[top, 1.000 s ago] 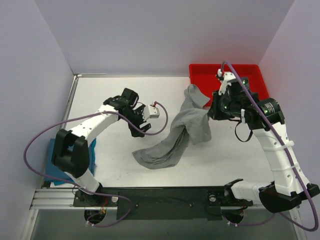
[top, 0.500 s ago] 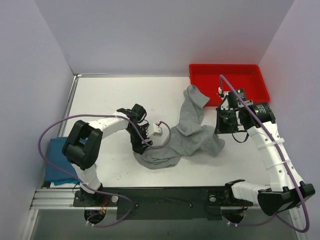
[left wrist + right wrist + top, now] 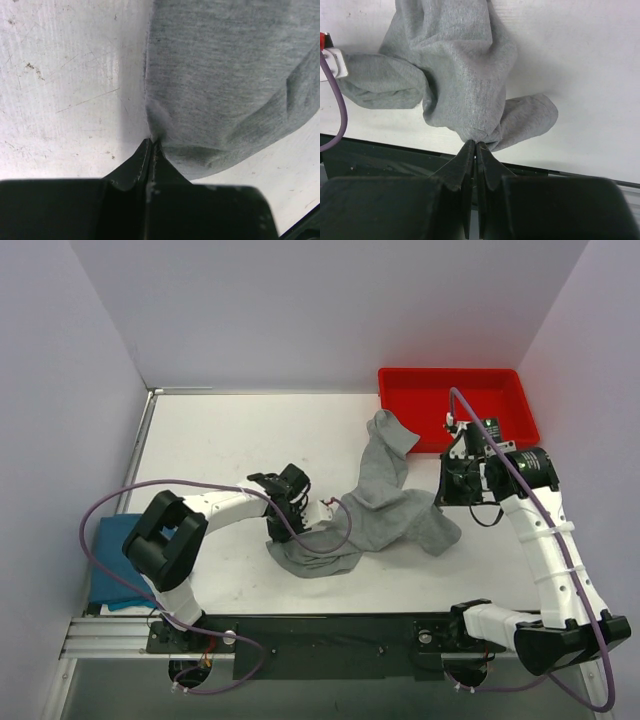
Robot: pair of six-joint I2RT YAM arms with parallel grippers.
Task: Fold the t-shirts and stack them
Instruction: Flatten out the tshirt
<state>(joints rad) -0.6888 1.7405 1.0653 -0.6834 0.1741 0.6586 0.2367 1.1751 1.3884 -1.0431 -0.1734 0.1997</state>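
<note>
Left gripper (image 3: pixel 151 144) pinched shut on grey t-shirt (image 3: pixel 225 75) edge. Right gripper (image 3: pixel 473 145) clamped on its bunched fold. Only top view shows teal t-shirt (image 3: pixel 108 560), well apart from both grippers.

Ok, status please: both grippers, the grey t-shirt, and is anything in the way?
Left gripper shut on grey t-shirt edge; right gripper shut on its other end. Shirt bunched, not folded. Nothing in the way; teal t-shirt aside by left base.
</note>
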